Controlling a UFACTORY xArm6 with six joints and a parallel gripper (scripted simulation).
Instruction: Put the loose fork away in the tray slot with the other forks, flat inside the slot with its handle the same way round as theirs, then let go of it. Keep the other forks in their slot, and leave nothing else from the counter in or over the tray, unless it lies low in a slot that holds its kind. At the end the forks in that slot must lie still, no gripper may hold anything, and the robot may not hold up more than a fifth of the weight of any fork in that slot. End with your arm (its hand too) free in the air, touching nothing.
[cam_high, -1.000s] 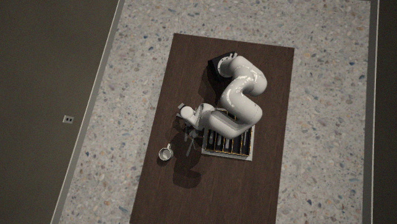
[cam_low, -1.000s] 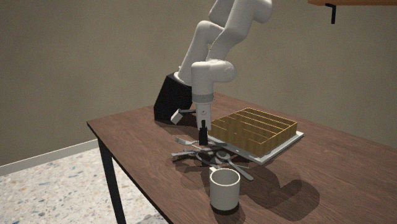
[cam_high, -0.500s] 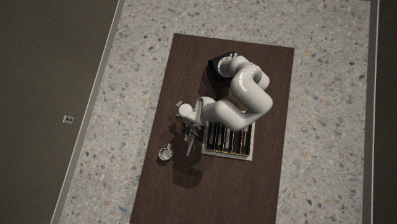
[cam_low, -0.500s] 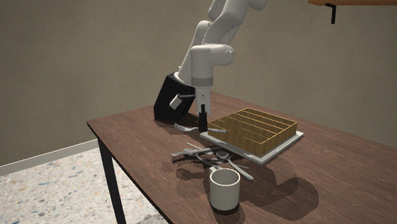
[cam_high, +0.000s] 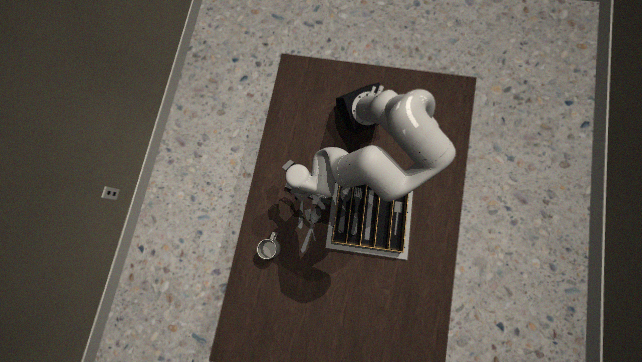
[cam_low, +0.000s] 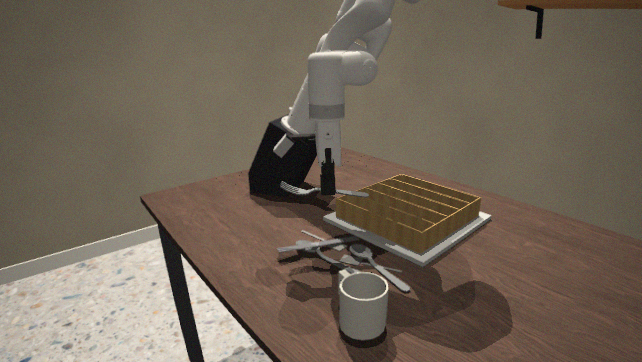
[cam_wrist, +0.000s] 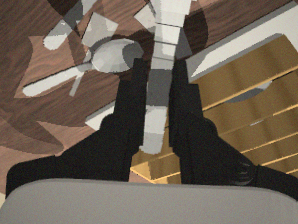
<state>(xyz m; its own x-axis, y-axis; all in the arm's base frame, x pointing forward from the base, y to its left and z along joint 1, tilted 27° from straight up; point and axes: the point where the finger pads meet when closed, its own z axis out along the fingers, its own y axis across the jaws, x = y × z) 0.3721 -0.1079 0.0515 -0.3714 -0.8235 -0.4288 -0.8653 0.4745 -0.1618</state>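
My gripper (cam_low: 327, 186) is shut on the loose fork (cam_low: 320, 190) and holds it level a little above the table, just off the left corner of the wooden tray (cam_low: 407, 211). The fork's tines point away from the tray and its handle end reaches toward the tray's edge. In the wrist view the fork (cam_wrist: 158, 63) runs up between the black fingers, with the tray's slots (cam_wrist: 253, 119) to the right. From above, the tray (cam_high: 369, 220) lies under my arm, with cutlery in its slots; the arm hides part of them.
A pile of loose spoons and other cutlery (cam_low: 340, 250) lies on the table in front of the tray. A white mug (cam_low: 363, 305) stands near the table's front edge. The arm's black base (cam_low: 277, 160) is behind the gripper.
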